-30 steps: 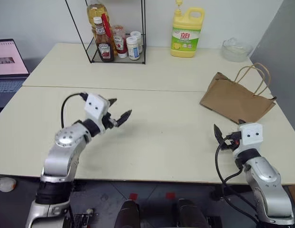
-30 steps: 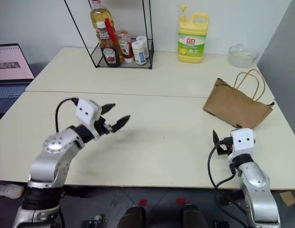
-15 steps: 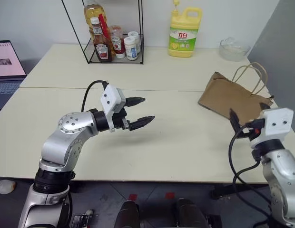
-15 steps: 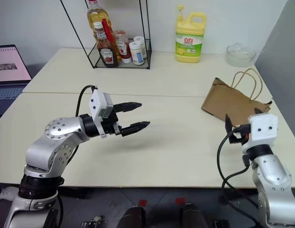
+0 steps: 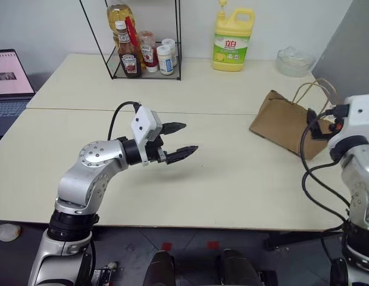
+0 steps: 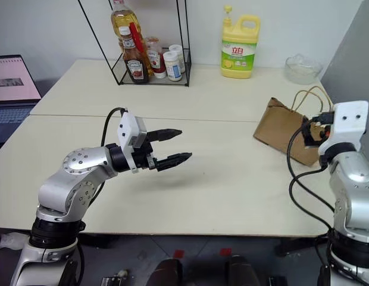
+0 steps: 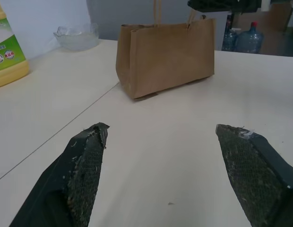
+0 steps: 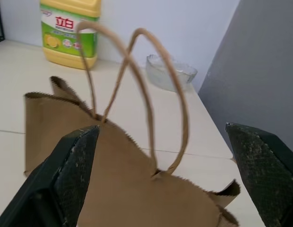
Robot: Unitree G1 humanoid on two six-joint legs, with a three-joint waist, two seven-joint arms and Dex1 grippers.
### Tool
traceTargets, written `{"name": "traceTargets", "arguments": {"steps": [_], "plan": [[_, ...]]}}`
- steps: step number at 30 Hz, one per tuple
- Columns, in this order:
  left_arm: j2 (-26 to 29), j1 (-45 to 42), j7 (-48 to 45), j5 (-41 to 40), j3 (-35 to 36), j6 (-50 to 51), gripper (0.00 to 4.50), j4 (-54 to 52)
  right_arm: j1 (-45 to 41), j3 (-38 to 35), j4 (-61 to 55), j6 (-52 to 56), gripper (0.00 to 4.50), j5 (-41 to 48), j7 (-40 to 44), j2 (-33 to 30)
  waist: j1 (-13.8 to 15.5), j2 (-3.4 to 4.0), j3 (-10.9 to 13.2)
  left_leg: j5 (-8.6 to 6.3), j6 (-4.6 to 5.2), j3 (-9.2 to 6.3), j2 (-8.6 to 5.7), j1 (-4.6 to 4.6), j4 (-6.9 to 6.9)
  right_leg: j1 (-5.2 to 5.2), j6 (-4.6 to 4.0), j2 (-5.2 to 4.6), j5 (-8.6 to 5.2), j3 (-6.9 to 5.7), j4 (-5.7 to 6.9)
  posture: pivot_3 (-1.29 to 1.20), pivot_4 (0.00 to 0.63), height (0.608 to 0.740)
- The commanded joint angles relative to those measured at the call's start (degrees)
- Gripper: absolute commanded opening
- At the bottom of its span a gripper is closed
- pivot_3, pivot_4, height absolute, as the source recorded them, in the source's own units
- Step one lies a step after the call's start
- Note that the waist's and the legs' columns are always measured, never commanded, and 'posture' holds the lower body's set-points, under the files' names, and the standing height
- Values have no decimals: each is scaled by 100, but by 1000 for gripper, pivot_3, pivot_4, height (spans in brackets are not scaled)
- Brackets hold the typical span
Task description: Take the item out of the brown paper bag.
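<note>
The right gripper (image 8: pixel 170 179) hangs just above the bag (image 5: pixel 287 127), its jaws spread as wide as they go and holding nothing; from its own wrist view the two cord handles (image 8: pixel 137 90) rise between the fingers (image 8: pixel 75 175), and the serrated paper rim sits just below and ahead of the tips. The left gripper (image 5: pixel 178 139) is well apart from the bag, over bare table (image 5: pixel 232 179), jaws only partly open and empty, pointing across toward the bag's side panel, which stands straight ahead between its fingertips in the left wrist view. The item cannot be seen; presumably it is down inside the bag, whose mouth looks pinched nearly flat. That is the main hazard: a finger driven down at the creased rim may crush the paper or push the whole bag along the table instead of entering, since nothing pins the bag. The loops lying between the right jaws could snag a finger, so a lift would raise the bag instead of the item. A blind closing inside may catch paper along with the bottle. The jug (image 5: pixel 233 37) and the glass bowl (image 5: pixel 295 61) stand beyond the bag, and a shoved bag could slide toward the table edge.
</note>
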Motion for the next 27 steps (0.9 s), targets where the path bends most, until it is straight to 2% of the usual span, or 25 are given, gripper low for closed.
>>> {"name": "traceTargets", "arguments": {"steps": [1, 10, 13, 24, 27], "plan": [[-43, -73, 18, -7, -24, -117, 3897, -203, -496, -299, 384, 28, 4500, 242, 257, -325, 0, 1, 1, 0, 0, 1, 0, 0, 1, 0, 0, 0, 0, 1, 0, 0, 150, 740], [-34, -132, -54, 34, -58, -210, 3897, -105, -1098, -106, 977, 288, 4500, 611, 783, -812, 0, 4, 2, 0, 0, 1, 0, -1, 0, 0, 0, 0, 0, 0, -3, 0, 150, 740], [-35, -152, -68, 46, -70, -233, 3933, -77, -1233, 37, 1112, 266, 3888, 618, 894, -928, -1, 5, 3, 0, 0, 1, 0, -1, 0, -1, 0, 0, 0, 0, -3, 0, 150, 740], [-4, -112, -81, 66, -47, -253, 3933, -81, -1608, 424, 1355, 252, 21, 568, 1147, -1227, 0, 8, 5, 0, 0, 1, 0, -3, 0, -1, 0, -1, 0, -1, -6, 0, 150, 740], [20, -83, -81, 71, -34, -248, 3933, -91, -1647, 492, 1414, 258, 21, 565, 1198, -1319, 0, 8, 6, 0, 0, 1, 0, -3, 0, -1, 0, -1, 0, 0, -6, 0, 150, 740]]}}
